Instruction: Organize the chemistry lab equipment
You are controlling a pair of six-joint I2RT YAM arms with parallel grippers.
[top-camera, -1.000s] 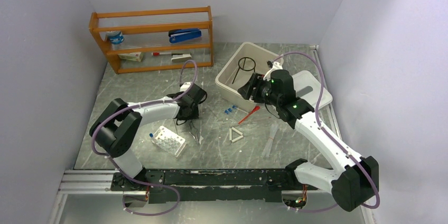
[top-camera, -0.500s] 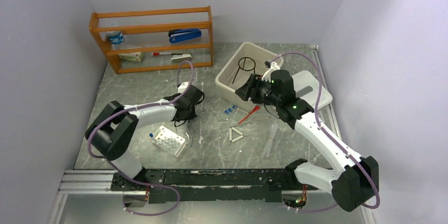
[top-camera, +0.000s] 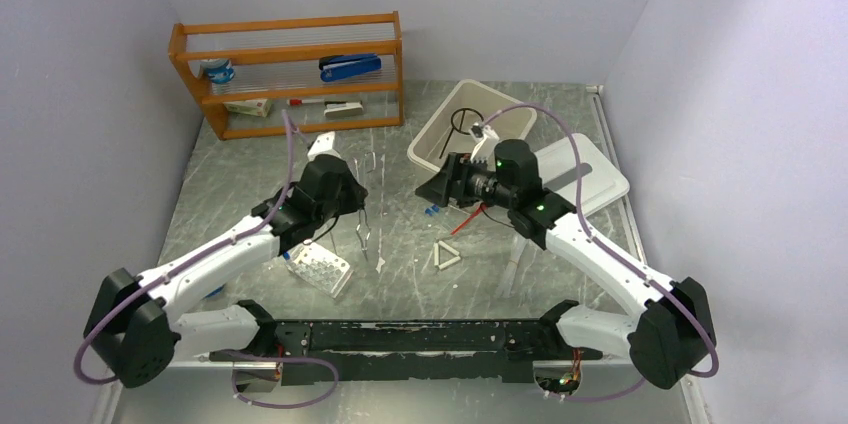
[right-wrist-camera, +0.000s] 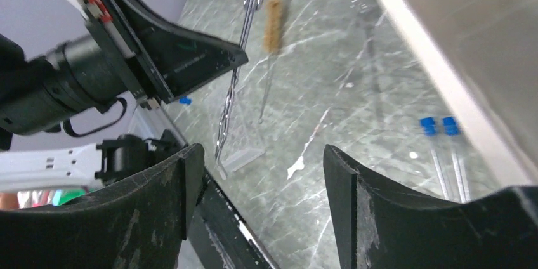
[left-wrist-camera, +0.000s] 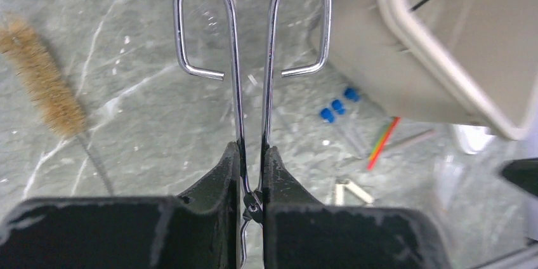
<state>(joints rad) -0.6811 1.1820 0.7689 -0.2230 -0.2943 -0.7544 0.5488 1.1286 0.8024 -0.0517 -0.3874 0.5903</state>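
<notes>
i'm carrying the metal scissor-forceps [left-wrist-camera: 235,91] pinched tight in my left gripper [left-wrist-camera: 252,174], right gripper [right-wrist-camera: 260,155] wide and empty; next, over to my right gripper

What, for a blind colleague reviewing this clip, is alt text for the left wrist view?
The left gripper is shut on metal forceps, their two loop handles pointing away from the camera over a grey table. A brush lies at left; at right are the corner of a beige bin, blue-capped vials and a pipette.

Blue stapler [top-camera: 350,67] on wooden shelf [top-camera: 290,25]
</notes>
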